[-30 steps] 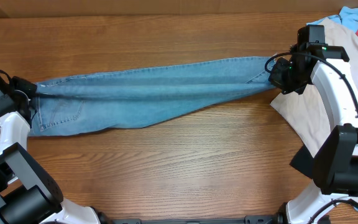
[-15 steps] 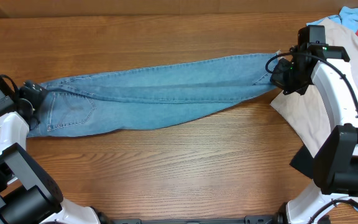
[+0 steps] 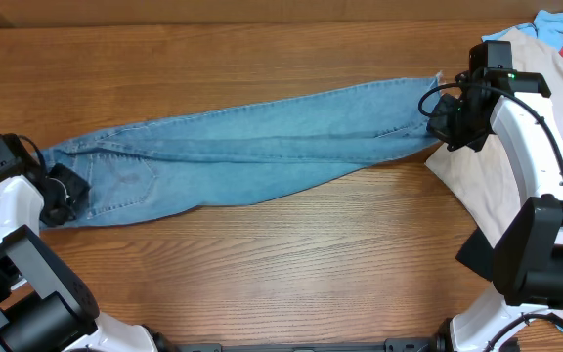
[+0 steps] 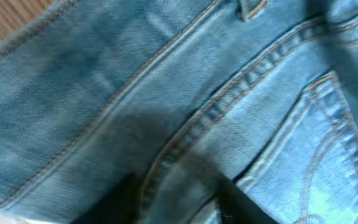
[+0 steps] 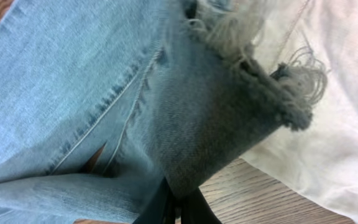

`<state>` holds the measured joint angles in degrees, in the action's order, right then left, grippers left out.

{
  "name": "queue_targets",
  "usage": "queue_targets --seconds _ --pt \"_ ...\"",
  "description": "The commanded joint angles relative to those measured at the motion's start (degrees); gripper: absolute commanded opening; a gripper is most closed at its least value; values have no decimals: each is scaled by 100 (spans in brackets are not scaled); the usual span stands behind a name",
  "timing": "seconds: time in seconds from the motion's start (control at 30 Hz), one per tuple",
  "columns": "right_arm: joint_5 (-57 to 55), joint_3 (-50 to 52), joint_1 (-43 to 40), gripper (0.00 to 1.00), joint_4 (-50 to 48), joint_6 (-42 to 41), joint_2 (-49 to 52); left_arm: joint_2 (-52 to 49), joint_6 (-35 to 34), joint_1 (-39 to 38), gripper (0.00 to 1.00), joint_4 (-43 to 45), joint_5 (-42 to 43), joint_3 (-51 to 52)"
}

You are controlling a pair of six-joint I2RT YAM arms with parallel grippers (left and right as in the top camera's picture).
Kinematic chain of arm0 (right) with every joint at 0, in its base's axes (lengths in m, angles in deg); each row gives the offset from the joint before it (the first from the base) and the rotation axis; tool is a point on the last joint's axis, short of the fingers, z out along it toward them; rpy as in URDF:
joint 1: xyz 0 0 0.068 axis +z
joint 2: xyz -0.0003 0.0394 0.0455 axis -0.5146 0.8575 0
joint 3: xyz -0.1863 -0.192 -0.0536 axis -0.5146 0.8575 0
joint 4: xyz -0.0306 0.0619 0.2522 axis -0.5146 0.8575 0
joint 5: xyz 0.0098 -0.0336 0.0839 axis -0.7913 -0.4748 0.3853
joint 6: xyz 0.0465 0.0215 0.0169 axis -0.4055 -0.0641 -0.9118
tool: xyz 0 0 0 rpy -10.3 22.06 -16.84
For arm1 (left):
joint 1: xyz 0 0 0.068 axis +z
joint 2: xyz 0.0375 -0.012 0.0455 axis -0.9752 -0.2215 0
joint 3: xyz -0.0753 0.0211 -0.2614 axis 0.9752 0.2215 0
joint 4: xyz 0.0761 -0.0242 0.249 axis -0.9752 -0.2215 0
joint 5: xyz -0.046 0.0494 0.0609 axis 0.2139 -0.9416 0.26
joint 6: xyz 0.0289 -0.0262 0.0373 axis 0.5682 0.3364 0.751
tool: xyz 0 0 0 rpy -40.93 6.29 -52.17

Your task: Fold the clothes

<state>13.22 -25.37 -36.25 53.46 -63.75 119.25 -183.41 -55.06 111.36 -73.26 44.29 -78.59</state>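
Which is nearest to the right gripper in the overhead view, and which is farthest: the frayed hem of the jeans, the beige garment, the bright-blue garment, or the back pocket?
From the right gripper:
1. Frayed hem, clamped in its grip.
2. Beige garment, just beside it, on the right side.
3. Bright-blue garment, top right corner.
4. Back pocket, far left end.

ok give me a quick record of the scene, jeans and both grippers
jeans: stretched long across the table, waist left, frayed hems right
fold: no crosswise fold made
left gripper: over the waist end, grip unclear
right gripper: shut on the hem end
beige garment: far right, by the hems
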Motion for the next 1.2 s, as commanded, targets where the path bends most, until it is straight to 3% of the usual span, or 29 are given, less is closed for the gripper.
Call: queue_targets --seconds 0.0,0.07,0.43,0.97,1.17 --pt "-26 -144 -35 4 15 -42 7 -7 11 -7 33 -101 173 -13" --pt "-26 -144 -35 4 31 -44 7 -7 11 -7 27 -98 170 -7" --pt "-28 -144 -35 4 74 -42 7 -7 11 -7 35 -243 173 -4" --pt "-28 -144 -35 4 116 -42 7 -11 116 -7 31 -221 157 212" --pt "-37 -144 -35 4 151 26 7 -13 116 -7 41 -199 177 302"
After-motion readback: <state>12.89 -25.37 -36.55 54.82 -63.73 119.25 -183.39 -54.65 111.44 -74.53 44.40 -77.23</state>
